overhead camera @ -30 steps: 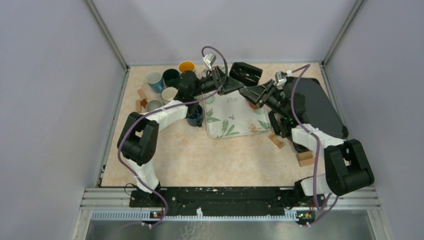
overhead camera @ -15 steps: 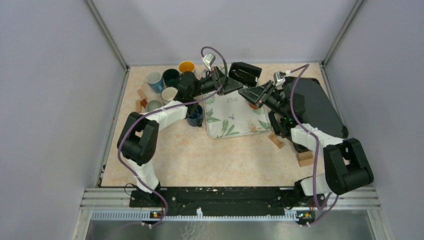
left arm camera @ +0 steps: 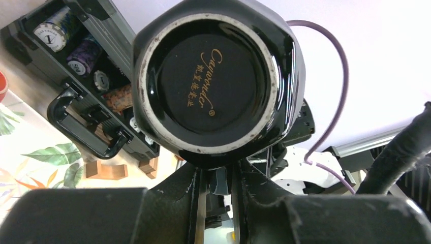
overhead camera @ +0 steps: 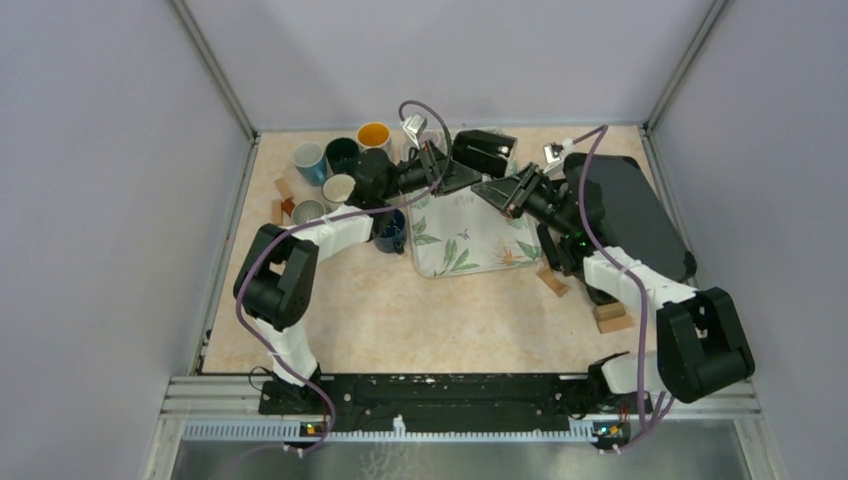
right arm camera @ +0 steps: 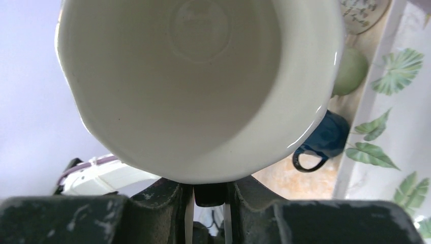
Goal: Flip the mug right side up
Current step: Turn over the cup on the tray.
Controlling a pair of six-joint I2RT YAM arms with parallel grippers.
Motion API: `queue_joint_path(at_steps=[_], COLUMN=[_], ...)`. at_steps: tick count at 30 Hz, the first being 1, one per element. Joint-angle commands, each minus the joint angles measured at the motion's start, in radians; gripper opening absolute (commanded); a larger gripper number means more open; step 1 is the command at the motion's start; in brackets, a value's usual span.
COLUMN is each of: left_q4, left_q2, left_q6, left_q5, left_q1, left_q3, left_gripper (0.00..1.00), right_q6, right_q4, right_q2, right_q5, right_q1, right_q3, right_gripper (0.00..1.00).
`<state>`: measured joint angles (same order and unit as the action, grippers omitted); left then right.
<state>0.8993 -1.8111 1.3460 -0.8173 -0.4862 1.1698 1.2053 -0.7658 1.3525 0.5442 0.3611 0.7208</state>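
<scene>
The mug clamped above the left gripper is glazed ceramic. It is glossy black outside, with gold lettering on a smooth base and a rough, unglazed pale foot ring. Seen from the right gripper, its inside is a smooth, shiny white glaze. The fingers are matt black plastic, scuffed grey. Right of the left gripper lie a matt black plastic case and bare wooden blocks. Left of the right gripper sits a glossy dark-blue mug.
</scene>
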Motion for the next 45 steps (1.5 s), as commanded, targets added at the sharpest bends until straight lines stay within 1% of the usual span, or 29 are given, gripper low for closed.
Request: queue_joint_path(at_steps=[1, 5, 7, 11, 15, 20, 27, 35, 39, 42, 45], left_q4=[0.064, 0.03, 0.011, -0.066, -0.193, -0.305, -0.51, -0.733, -0.843, -0.883, -0.941], left_q2=[0.052, 0.049, 0.048, 0.064, 0.095, 0.138, 0.208, 0.334, 0.394, 0.44, 0.479], left_q6=[-0.084, -0.117, -0.134, -0.197, -0.288, -0.392, -0.532, -0.714, -0.787, -0.832, -0.861], left_q5=[-0.004, 0.016, 0.024, 0.049, 0.091, 0.146, 0.247, 0.405, 0.479, 0.503, 0.536], left_q1=[-0.026, -0.025, -0.026, -0.025, -0.026, -0.026, -0.022, -0.001, 0.016, 0.031, 0.046], left_q3=[-0.008, -0.013, -0.015, -0.024, -0.028, -0.05, -0.052, -0.025, 0.018, 0.047, 0.087], left_gripper=[0.27, 0.46, 0.59, 0.7, 0.77, 0.87, 0.98, 0.98, 0.98, 0.98, 0.98], right_q6=[-0.19, -0.255, -0.283, -0.335, -0.385, -0.439, -0.5, -0.595, -0.638, -0.671, -0.697], right_q4=[0.161, 0.241, 0.273, 0.346, 0.418, 0.482, 0.577, 0.76, 0.873, 0.941, 0.992], right_q2=[-0.075, -0.097, -0.107, -0.122, -0.123, -0.127, -0.134, -0.146, -0.152, -0.136, -0.105], right_q5=[-0.122, -0.169, -0.193, -0.236, -0.27, -0.313, -0.354, -0.373, -0.381, -0.386, -0.408], right_q1=[0.047, 0.061, 0.065, 0.071, 0.074, 0.083, 0.085, 0.094, 0.104, 0.131, 0.182], right_q3=[0.098, 0.123, 0.131, 0.149, 0.175, 0.193, 0.21, 0.256, 0.282, 0.319, 0.365], right_gripper=[0.0, 0.0, 0.0, 0.0, 0.0, 0.0, 0.0, 0.0, 0.0, 0.0, 0.0])
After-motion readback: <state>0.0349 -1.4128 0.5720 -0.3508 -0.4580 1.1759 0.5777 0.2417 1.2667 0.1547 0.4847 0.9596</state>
